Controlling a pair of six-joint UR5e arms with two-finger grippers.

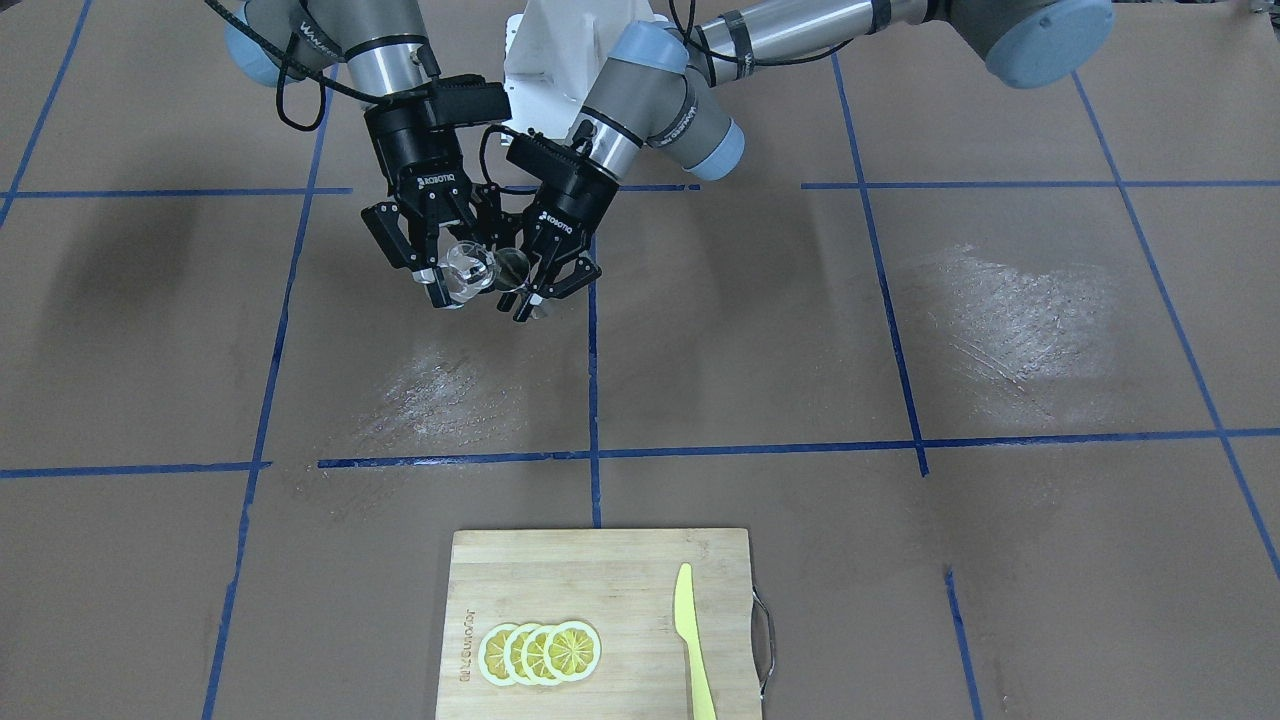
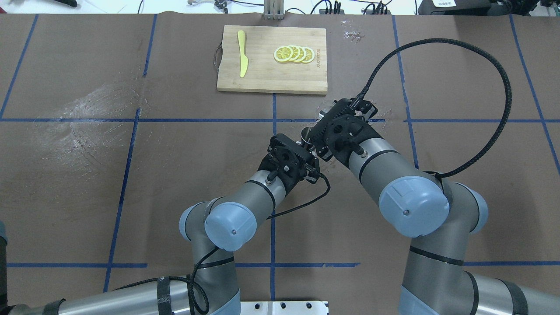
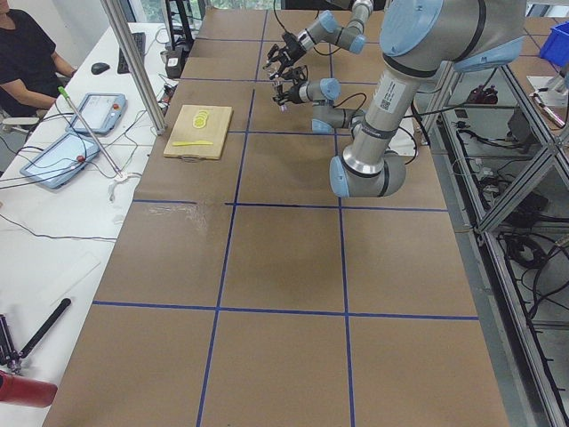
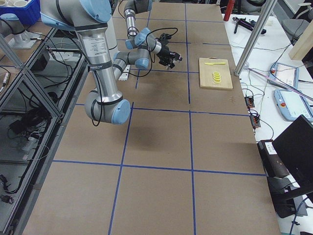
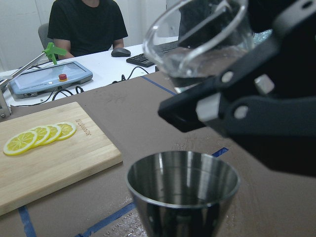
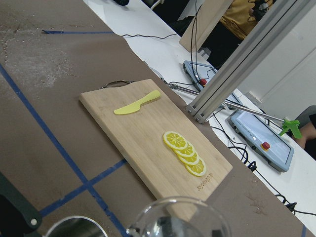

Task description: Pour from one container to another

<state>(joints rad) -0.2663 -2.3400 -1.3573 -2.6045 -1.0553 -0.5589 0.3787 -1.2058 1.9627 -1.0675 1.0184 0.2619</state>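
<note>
your right gripper (image 1: 450, 282) was clamped on the clear glass tumbler (image 5: 202, 44), tipped just above the mouth of the steel jigger (image 5: 182, 190), which your left gripper (image 1: 528, 290) held upright over the table (image 1: 1000, 350); a cutting board (image 1: 600, 580) with lemon slices (image 1: 540, 652) and a yellow knife (image 1: 692, 640) lay beyond.

The small clear glass tumbler (image 5: 197, 44) hangs above the tabletop (image 5: 148, 128). Just below it, the grey steel hourglass jigger (image 5: 182, 190) is raised too, mouth up.
</note>
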